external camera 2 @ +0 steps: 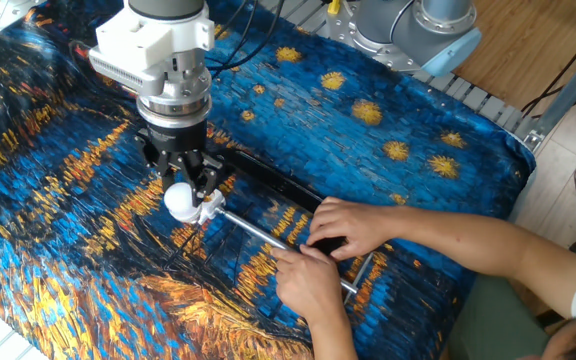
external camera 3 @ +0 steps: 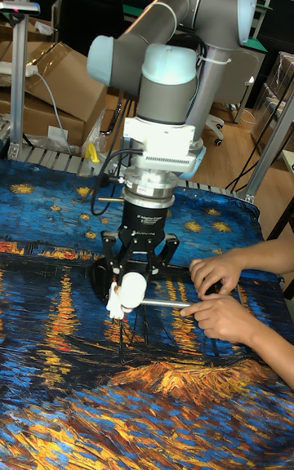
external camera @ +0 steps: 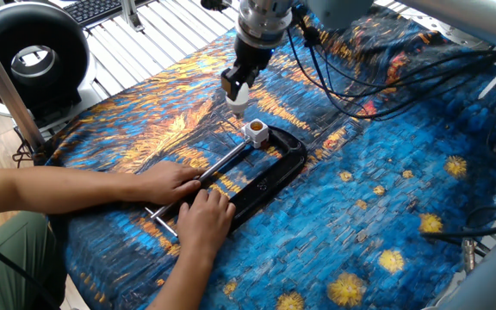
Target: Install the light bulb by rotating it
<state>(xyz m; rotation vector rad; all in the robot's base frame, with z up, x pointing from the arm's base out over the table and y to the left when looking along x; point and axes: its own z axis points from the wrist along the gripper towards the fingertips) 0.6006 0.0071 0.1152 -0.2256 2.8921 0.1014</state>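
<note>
A: Where is the light bulb [external camera: 238,95] right now?

B: It sits pinched in the robot's hand [external camera: 236,89], screw base down. In one fixed view it hangs a little up and to the left of the white socket [external camera: 256,132], with a gap of air between them.

A: So the hand is clenched on it?

B: Yes, the two fingers [external camera 2: 205,176] are clamped around the bulb's upper part. From the other fixed view the white globe [external camera 2: 179,201] shows just below the fingertips, right beside the socket [external camera 2: 208,208]; whether they touch is hard to tell from that side.

A: What holds the socket?

B: A black clamp [external camera: 269,172] lying flat on the counter [external camera: 386,189], which is draped with a blue and orange painted cloth. The socket sits at the end of the clamp's metal screw rod [external camera: 226,158], and its brass opening faces up.

A: And the person?

B: Two human hands press on the clamp's handle end: one [external camera: 172,181] on the rod, the other [external camera: 205,215] on the black frame. In the tall fixed view the bulb [external camera 3: 129,285] hangs under the hand [external camera 3: 131,281], with the person's hands [external camera 3: 219,297] off to the right.
</note>
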